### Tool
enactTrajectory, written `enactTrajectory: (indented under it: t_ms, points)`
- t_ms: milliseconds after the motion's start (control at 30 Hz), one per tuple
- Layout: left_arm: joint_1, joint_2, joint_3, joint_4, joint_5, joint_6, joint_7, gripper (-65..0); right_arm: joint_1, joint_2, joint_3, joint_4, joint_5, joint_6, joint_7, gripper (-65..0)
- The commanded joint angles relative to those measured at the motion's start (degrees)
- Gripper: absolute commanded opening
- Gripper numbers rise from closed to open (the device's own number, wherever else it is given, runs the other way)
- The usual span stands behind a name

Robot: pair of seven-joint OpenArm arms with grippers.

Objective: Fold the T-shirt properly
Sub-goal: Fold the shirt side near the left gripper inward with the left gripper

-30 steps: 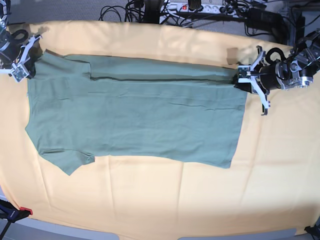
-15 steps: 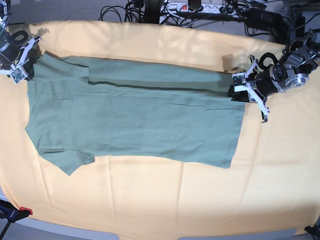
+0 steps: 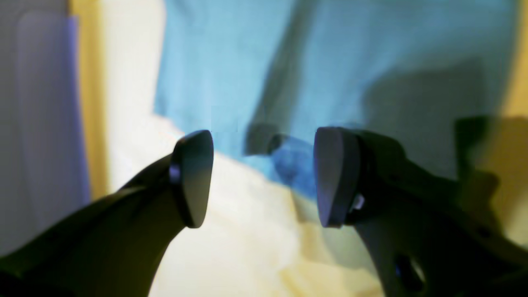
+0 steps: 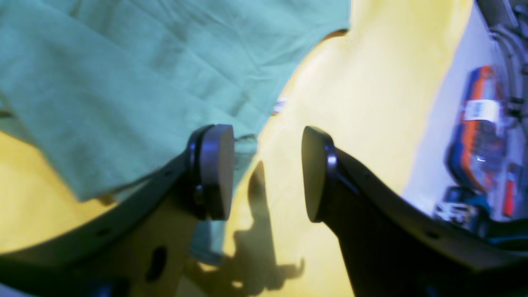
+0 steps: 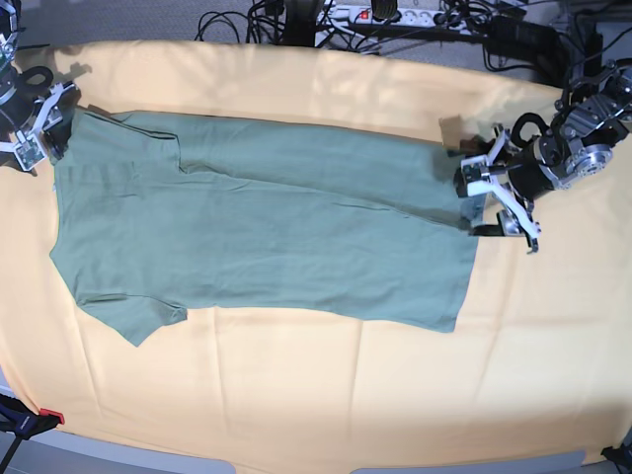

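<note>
Both hands, left and right, spread at T-shirt edges; no legible writing.

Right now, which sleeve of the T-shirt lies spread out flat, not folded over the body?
The sleeve at the near edge of the T-shirt in the base view sticks out over the yellow cloth; the far one is folded in.

Left wrist view: T-shirt blurred, tinted blue. Base view: counter cropped at edges.

The right claw stands open over the yellow-orange cloth, its left pad overlapping the T-shirt's edge.
</note>
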Motion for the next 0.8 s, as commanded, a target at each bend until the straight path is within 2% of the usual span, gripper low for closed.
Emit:
enactTrajectory:
  t_ms: [0, 67, 100, 267, 333, 367, 500, 633, 767]
  points:
    - [-1.2, -1.3, -0.7, 0.5, 0.0, 0.8, 0.2, -26.1, 0.4, 1.1, 0.7, 0.8, -0.4, -1.0, 0.8, -36.1]
    - [-1.4, -1.4, -0.7, 0.5, -0.2, 0.6, 1.4, -26.1, 0.8, 1.1, 0.7, 1.5, -0.4, -0.2, -0.6, -36.1]
    - [-1.4, -1.7, -0.7, 0.5, -0.3, -0.1, 1.4, -26.1, 0.8, 1.2, 0.7, 2.3, -0.4, 1.6, -1.5, -36.1]
    - [-1.4, -3.2, -0.7, 0.5, -1.7, -8.4, 1.3, -26.1, 0.4, 1.2, 0.7, 6.5, 1.0, 17.3, -7.8, -36.3]
    - [-1.4, -3.5, -0.7, 0.5, -1.7, -10.4, 1.3, -26.1, 0.4, 1.2, 0.7, 6.7, 2.3, 21.4, -10.1, -36.3]
    - [-1.4, -3.5, -0.7, 0.5, -1.7, -10.5, 1.3, -26.1, 0.3, 1.2, 0.7, 6.7, 2.3, 21.8, -10.9, -36.3]
    - [-1.4, -3.5, -0.7, 0.5, -1.7, -10.4, 0.8, -26.1, 0.3, 1.3, 0.7, 5.5, 0.6, 19.1, -12.2, -36.3]
    - [-1.4, -3.5, -0.7, 0.5, -1.7, -10.4, -0.7, -26.1, 0.3, 1.6, 0.7, 1.6, -0.2, 22.5, -12.1, -36.3]
    - [-1.4, -3.5, -0.7, 0.5, -1.8, -10.4, -0.6, -26.1, 0.3, 2.4, 0.7, -0.9, -0.5, 23.7, -12.2, -36.3]
